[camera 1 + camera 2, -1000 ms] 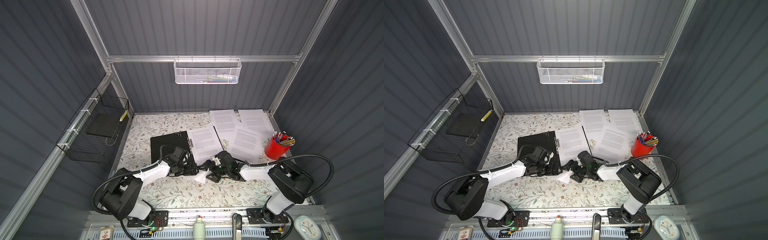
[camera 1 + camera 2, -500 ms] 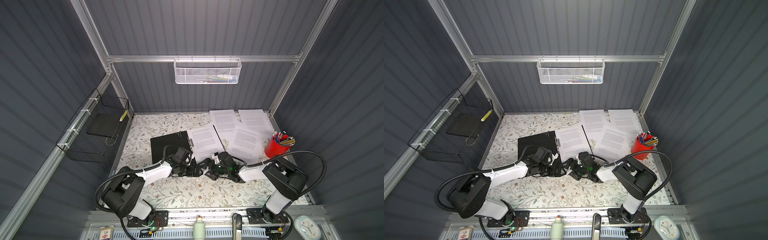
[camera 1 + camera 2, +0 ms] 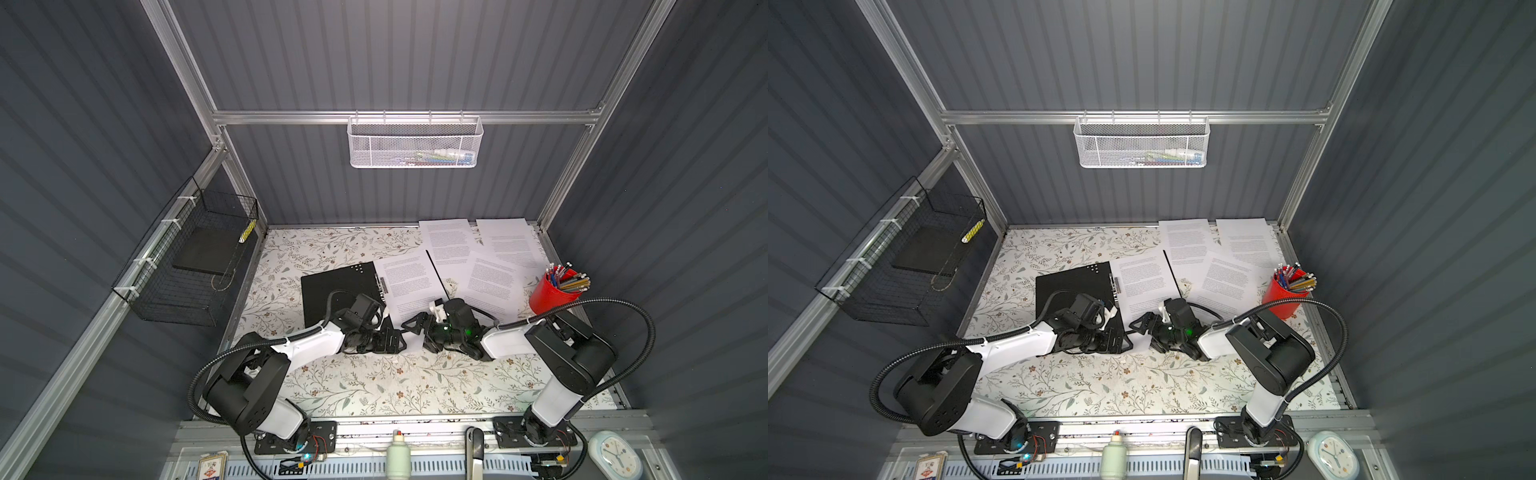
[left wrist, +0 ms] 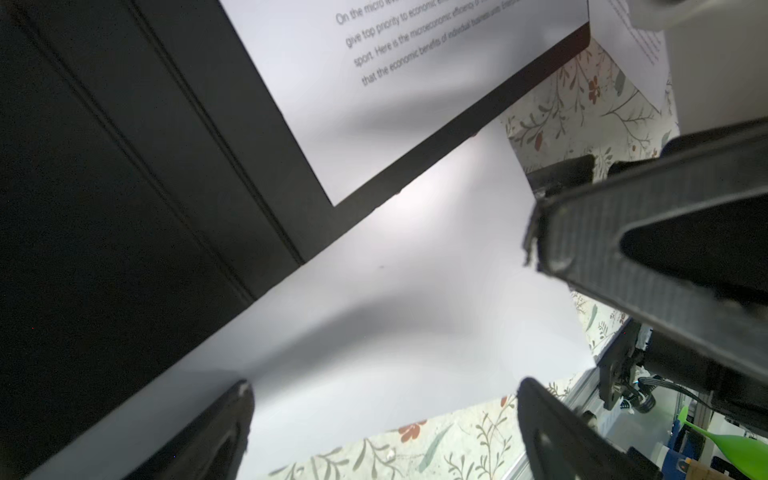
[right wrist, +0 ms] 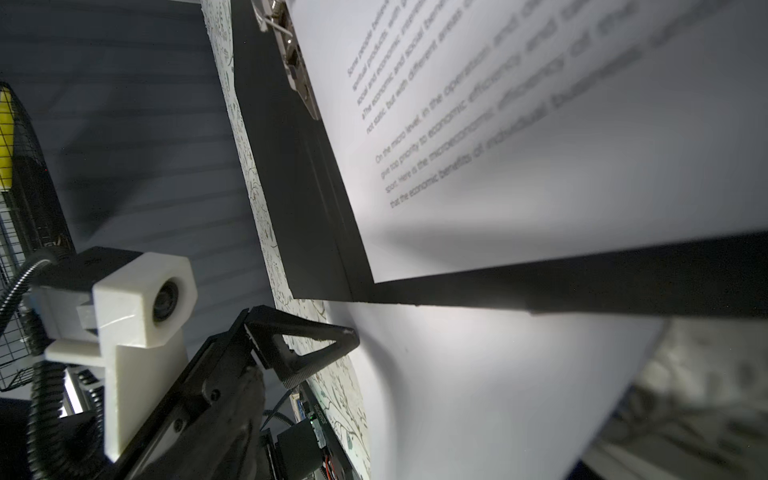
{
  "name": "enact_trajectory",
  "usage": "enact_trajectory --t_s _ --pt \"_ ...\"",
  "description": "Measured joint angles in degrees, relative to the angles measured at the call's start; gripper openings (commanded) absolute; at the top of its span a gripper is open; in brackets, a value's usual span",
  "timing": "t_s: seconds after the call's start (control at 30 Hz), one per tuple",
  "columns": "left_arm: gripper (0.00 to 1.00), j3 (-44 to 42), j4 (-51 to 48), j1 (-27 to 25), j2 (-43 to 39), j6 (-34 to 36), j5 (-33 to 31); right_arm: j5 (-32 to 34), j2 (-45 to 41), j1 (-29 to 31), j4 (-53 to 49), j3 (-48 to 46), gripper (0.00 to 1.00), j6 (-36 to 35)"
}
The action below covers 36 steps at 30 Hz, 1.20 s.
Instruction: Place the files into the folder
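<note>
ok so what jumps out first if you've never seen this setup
The black left gripper and right gripper sit almost tip to tip mid-table over a plain white paper sheet, just in front of the flat folder lying open with its black inside up. Behind and to the right, more white printed sheets fan out toward the back corner, next to a red cup of pens.
</note>
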Motion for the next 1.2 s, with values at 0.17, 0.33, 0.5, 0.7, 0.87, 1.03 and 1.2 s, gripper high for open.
enact_trajectory --t_s 0.17,0.33,0.5,0.7,0.87,1.03,1.2 --pt "1.00 0.04 -0.04 0.00 0.00 -0.04 -0.02 -0.26 -0.28 -0.07 5.27 -4.50 0.60 3.63" --pt "1.00 0.22 -0.39 0.00 -0.11 -0.07 0.00 0.09 -0.33 -0.07 7.80 -7.15 0.38 6.62" --pt "1.00 0.87 -2.25 -0.22 -0.11 -0.70 0.46 0.72 0.31 -0.07 8.24 -8.39 0.14 8.35" --pt "1.00 3.61 -7.45 0.37 -0.35 -1.60 1.70 0.81 0.68 0.00 10.12 -10.14 0.00 10.56" --pt "1.00 7.41 -9.70 6.29 -4.04 -2.49 2.27 0.79 -4.33 0.00 7.93 -12.41 0.00 11.47" --pt "1.00 11.72 -10.93 11.87 -3.98 -2.40 0.74 1.07 -15.89 0.28 -1.53 -11.28 0.00 10.08" --pt "1.00 13.05 -11.85 12.07 0.11 -2.40 -1.40 2.21 -26.62 0.68 -14.56 -6.82 0.00 6.67"
